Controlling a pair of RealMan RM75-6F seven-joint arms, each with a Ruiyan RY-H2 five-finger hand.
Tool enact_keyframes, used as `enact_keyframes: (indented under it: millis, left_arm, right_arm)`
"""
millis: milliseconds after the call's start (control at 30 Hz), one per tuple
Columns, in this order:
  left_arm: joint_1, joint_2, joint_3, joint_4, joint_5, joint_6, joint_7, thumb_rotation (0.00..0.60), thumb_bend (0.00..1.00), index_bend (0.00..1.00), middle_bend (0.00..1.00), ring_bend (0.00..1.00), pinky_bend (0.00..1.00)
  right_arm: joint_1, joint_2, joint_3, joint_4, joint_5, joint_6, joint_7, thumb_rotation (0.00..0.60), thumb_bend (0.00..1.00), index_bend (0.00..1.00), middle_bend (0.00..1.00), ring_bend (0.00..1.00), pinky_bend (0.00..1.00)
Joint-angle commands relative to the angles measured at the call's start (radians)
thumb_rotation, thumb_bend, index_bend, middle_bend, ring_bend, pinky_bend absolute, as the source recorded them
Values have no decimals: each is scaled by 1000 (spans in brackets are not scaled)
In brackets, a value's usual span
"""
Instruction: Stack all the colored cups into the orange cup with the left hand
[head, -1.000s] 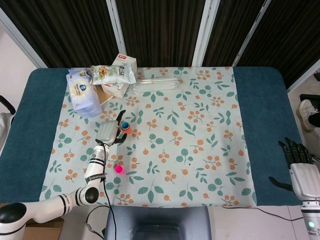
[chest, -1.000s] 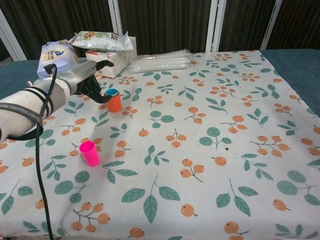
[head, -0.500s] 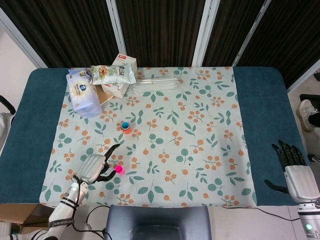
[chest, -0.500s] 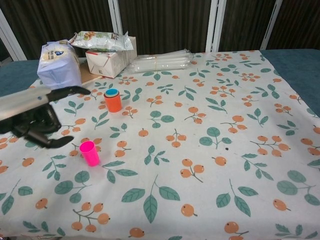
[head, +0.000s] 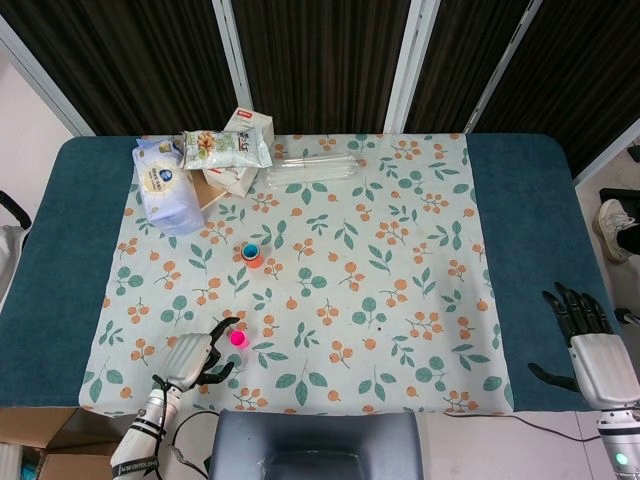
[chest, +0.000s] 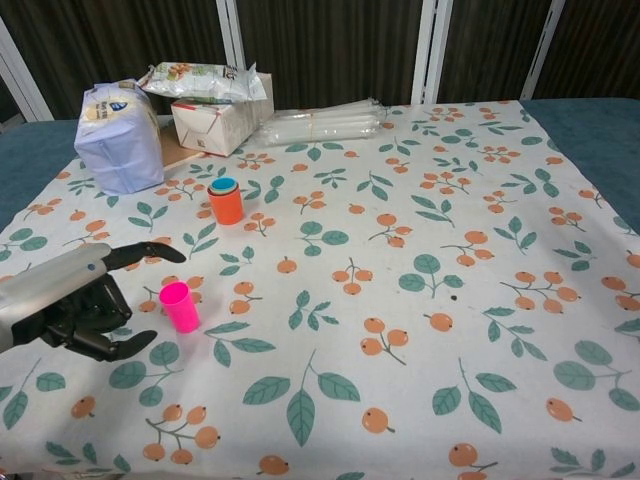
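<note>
Pink cup (chest: 179, 306) stands upright at lower left of the chest view, just right of the left hand (chest: 75, 312), whose fingers are spread, empty. The orange cup (chest: 226, 202) sits farther up-frame.

Both views are evenly and brightly lit from overhead. Only soft, short shadows are cast. Focus is sharp throughout. No glare is seen. Slight edge distortion is noted in the chest view.

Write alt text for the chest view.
An open robot hand hovers just left of an upright pink cup on a floral tablecloth. Farther back stands an orange cup with a blue cup nested inside.
</note>
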Motion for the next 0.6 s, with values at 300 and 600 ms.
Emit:
enact_keyframes:
  millis: [300,600]
  left_arm:
    - [-1,-91,-54,135,-24,-21,-21,600,365,318,1000,1000,1000]
    - [-1,-101,-63,140,-14,-35,-33,600,364,362,1000,1000,1000]
  right_arm:
    - [-2,2,3,1,5,3,4,600,175,0,0,0,0]
    - [-2,1,3,1,7,4,-1,600,174,0,0,0,0]
